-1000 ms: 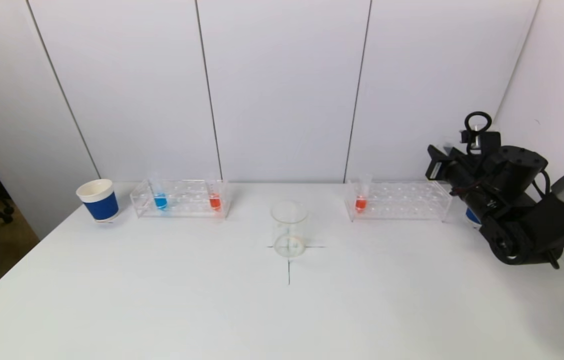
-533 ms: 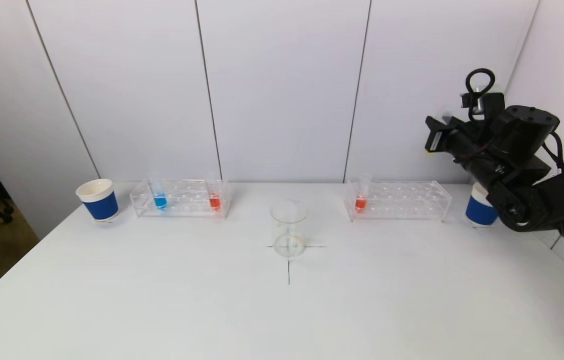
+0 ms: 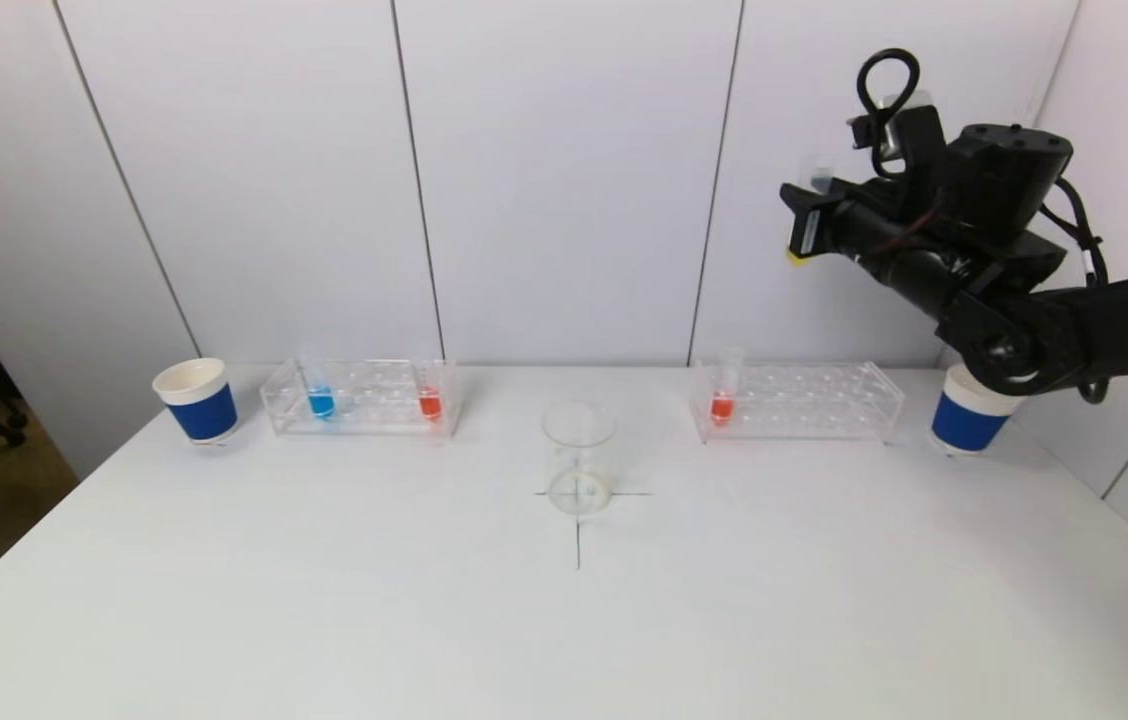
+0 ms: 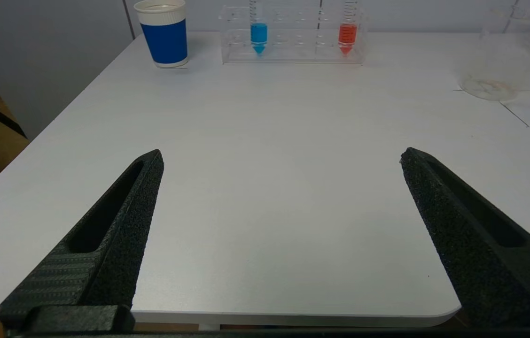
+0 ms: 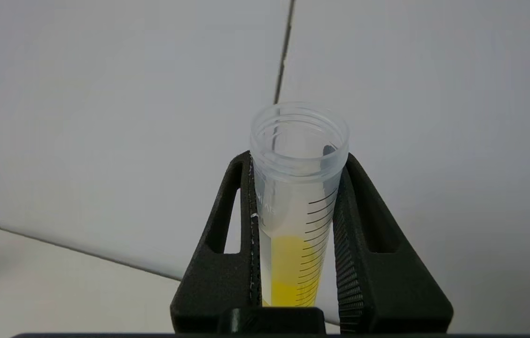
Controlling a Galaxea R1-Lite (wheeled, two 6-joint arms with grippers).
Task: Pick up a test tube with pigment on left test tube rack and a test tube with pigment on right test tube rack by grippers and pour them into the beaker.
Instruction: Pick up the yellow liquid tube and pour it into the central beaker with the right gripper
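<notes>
High at far right, right gripper clamps the yellow-pigment tube; left gripper gapes empty; beaker unfilled.

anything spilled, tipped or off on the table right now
Nothing stands out. Both racks, left and right, sit square with their tubes upright, the beaker stands on its cross mark, and no spill shows. The right gripper holds the yellow tube mouth up.

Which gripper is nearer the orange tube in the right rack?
Right. The right gripper, shut on a yellow-pigment tube, hangs high above the right rack holding the orange tube. The left gripper waits open near the table's front edge.
</notes>
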